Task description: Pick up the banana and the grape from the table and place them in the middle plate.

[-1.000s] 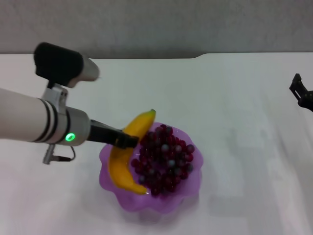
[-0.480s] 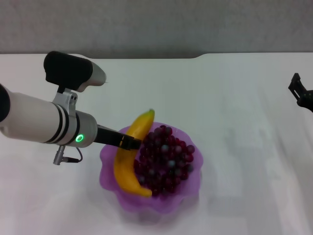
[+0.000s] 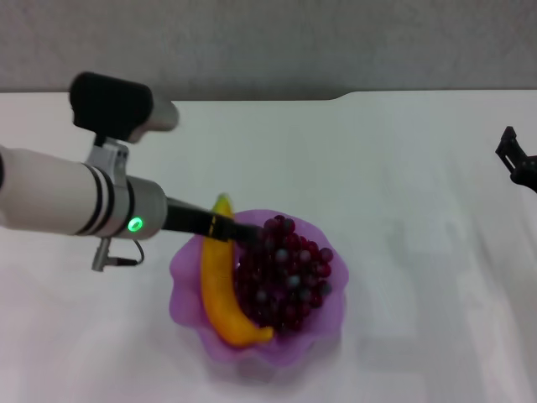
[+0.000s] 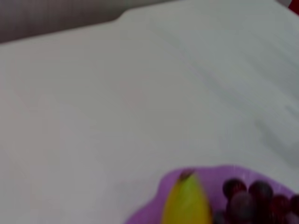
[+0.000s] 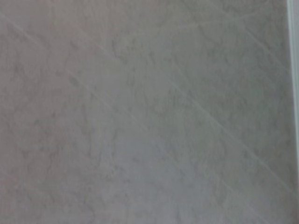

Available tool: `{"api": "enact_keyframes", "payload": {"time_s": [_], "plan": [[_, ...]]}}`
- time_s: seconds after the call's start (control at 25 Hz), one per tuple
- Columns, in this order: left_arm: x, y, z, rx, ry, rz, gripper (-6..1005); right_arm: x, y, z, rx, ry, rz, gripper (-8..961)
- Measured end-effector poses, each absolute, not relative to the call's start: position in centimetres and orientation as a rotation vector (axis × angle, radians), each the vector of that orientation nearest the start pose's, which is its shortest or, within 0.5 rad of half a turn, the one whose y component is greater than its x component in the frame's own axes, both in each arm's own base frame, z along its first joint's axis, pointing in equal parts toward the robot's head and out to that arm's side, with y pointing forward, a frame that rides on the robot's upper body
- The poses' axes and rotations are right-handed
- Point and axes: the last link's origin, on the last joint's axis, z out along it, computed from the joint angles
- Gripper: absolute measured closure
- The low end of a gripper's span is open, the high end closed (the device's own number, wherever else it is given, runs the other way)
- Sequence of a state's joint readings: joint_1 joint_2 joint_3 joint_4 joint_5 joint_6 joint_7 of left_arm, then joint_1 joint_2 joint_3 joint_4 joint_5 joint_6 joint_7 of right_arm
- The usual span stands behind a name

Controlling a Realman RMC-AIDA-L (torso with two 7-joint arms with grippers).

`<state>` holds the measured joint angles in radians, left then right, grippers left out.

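The banana (image 3: 220, 290) lies along the left side of the lilac middle plate (image 3: 329, 323), its stem end pointing to the far edge. The bunch of dark red grapes (image 3: 287, 273) fills the rest of the plate. My left gripper (image 3: 228, 229) reaches in from the left and is opening over the banana's upper part. The left wrist view shows the banana's tip (image 4: 187, 203), the plate rim (image 4: 148, 213) and some grapes (image 4: 254, 196). My right gripper (image 3: 515, 159) is parked at the table's right edge.
The white table (image 3: 403, 168) spreads around the plate, with its dark notched far edge (image 3: 352, 94) behind. The right wrist view shows only a plain pale surface.
My left gripper has swung the banana's stem end leftward. The banana now lies straighter along the plate's left side. The right arm has not moved.
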<state>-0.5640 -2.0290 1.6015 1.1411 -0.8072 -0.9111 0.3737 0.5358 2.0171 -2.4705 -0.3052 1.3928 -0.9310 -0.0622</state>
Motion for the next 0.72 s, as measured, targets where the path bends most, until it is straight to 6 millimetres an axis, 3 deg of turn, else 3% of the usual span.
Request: {"api": "enact_keyframes", "payload": {"time_s": [0.16,0.72], "plan": [[-18.4,40.5,-2.4,-2.295,-1.051,-0.122,110,32.6,37.8,-0.2,-1.448,0.699,0.578,75],[-20.3,42.5,0.7,-2.075,-0.89,-0.289,102,32.4,37.9,-0.2,-1.45,0.695,0.581,75]]}}
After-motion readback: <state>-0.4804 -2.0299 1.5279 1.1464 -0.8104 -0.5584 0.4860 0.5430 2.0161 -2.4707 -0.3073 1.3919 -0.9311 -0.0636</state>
